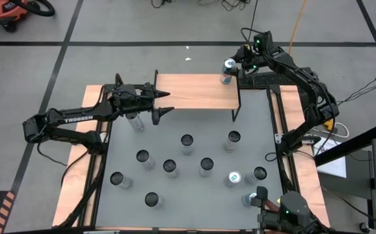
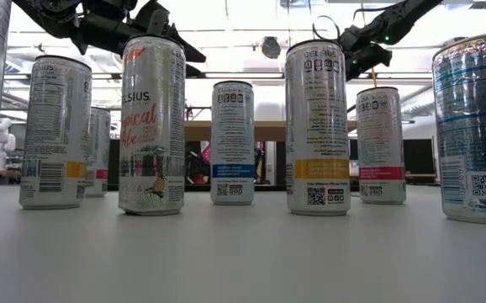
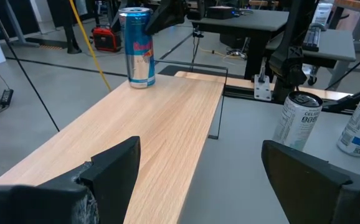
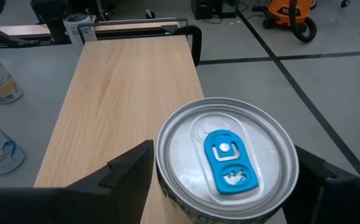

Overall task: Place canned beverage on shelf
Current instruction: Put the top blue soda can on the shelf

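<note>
I see the canned beverage [image 1: 228, 70], a blue-and-silver can with a blue pull tab, standing upright on the shelf [image 1: 194, 91] at its right end, near the far corner. Lid looks sealed, tab flat, so contents can't be seen.

Right gripper [image 1: 239, 62] sits at that can. In the right wrist view the can top [image 4: 227, 158] fills the gap between the two dark fingers [image 4: 121, 171], with no space on either side. I read the claw as still closed, fingers clamping the can; can rests on the plank.

Left gripper [image 1: 165, 103] hovers over the shelf's left end, jaws spread, nothing between them. Left wrist view looks down the plank [image 3: 149, 140] to the same can [image 3: 137, 46] at the far end.

On the grey table [image 1: 253, 130] in front of the shelf: a scatter of upright cans, all apart from each other. Most have dark tops, e.g. one mid-table [image 1: 187, 142]; one near the right side has a light blue top [image 1: 233, 178]. Low view shows a tall Celsius can [image 2: 151, 124] with a pineapple print, and a white can with a yellow band [image 2: 316, 128]. Other labels too small to read. One can [image 1: 134, 120] stands under the left arm
</note>
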### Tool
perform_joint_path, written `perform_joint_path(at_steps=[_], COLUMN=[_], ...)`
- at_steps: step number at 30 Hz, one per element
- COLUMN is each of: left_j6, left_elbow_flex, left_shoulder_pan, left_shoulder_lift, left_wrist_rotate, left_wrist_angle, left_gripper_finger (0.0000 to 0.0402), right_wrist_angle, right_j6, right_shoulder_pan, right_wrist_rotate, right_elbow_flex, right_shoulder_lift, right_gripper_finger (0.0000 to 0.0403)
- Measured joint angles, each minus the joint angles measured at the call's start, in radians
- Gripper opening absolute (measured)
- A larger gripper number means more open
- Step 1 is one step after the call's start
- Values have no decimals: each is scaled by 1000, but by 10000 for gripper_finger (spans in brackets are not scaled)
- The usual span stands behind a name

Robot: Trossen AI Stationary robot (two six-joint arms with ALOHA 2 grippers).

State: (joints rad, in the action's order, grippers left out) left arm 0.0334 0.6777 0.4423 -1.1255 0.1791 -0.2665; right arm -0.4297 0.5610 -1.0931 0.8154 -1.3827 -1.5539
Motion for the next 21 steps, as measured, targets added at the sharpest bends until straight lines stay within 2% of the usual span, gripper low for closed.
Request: perform_joint_path(at_steps=[10, 15, 21], left_j6=[0, 0, 0], left_elbow_flex=[0, 0, 0], left_shoulder_pan=[0, 0, 0], left_shoulder_lift=[0, 0, 0], left_wrist_rotate=[0, 0, 0], left_wrist_angle=[12, 16, 16], left_gripper_finger=[329, 329, 329], right_wrist_angle=[-5, -9, -11], right_j6=[-23, -49, -80], right_shoulder_pan=[0, 17, 47], right_wrist_rotate=[-10, -105, -125], right_elbow_flex=[0, 0, 0], right_shoulder_lift=[4, 44, 104], right_gripper_finger=[254, 254, 254])
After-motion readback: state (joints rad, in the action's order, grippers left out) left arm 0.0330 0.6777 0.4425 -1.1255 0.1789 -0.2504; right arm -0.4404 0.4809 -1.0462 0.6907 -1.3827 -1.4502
